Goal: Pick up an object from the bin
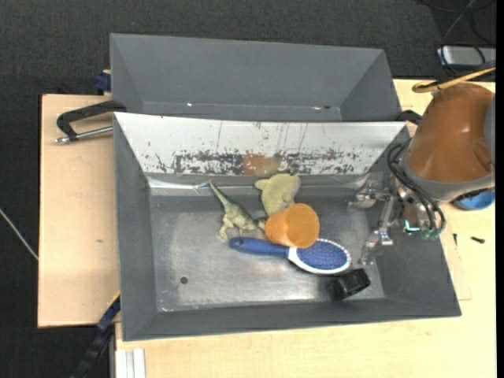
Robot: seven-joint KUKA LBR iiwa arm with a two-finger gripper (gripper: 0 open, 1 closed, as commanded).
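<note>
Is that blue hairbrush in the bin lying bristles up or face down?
Bristles up. The hairbrush lies flat on the bin floor, its oval head showing a dotted blue pad ringed in white.

A dark, speckled floor point(236, 6) — carpet-like in texture — is seen along the top and down the left side. Black cables point(471, 16) are looped over it at the upper right, and a thin pale wire point(17, 231) is trailed across it at the left edge.
</note>
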